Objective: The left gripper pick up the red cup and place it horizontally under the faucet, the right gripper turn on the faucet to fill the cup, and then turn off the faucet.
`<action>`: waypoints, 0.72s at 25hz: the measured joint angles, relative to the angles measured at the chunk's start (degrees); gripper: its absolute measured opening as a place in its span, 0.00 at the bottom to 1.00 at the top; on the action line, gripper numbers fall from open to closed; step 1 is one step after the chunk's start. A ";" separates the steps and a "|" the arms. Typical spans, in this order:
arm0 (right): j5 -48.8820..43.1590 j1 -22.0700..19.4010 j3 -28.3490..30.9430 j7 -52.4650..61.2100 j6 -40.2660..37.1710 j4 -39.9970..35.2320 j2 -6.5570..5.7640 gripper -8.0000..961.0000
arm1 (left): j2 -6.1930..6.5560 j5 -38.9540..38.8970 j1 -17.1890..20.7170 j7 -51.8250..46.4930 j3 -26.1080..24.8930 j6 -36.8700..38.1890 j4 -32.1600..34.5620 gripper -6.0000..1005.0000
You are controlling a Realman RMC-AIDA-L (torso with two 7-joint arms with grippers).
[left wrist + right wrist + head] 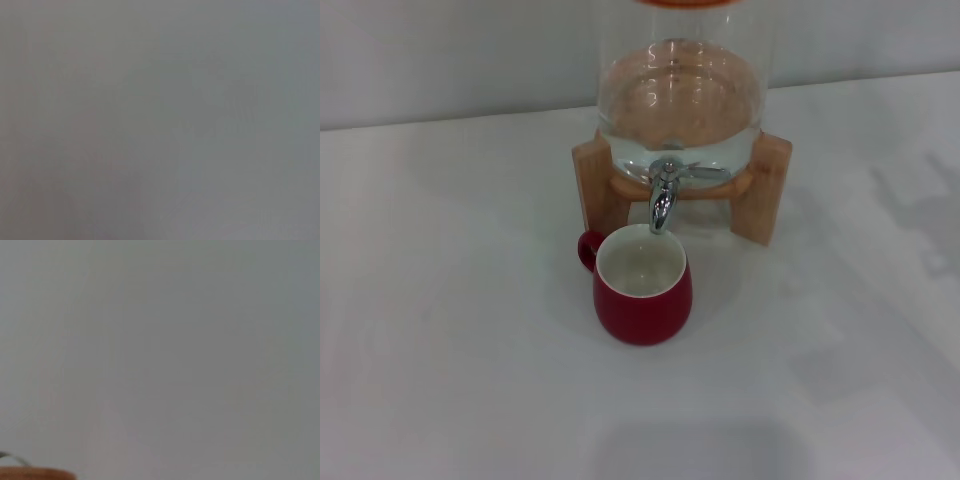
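The red cup [642,285] stands upright on the white table, its white inside showing and its small loop handle pointing left. Its rim sits right below the spout of the chrome faucet [663,195]. The faucet sticks out of a clear glass dispenser [680,90] holding water, which rests on a wooden stand [765,185]. Neither gripper appears in the head view. The left wrist view holds only a plain grey surface. The right wrist view is the same grey, with a sliver of wood [35,473] at its edge.
The white table [440,330] spreads out on both sides of the cup and in front of it. A pale wall runs behind the dispenser.
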 joint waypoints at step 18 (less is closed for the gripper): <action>-4.07 0.40 4.45 0.06 -2.34 -0.50 -0.36 0.89 | -0.13 -0.14 0.35 0.00 -0.03 -1.48 0.10 0.83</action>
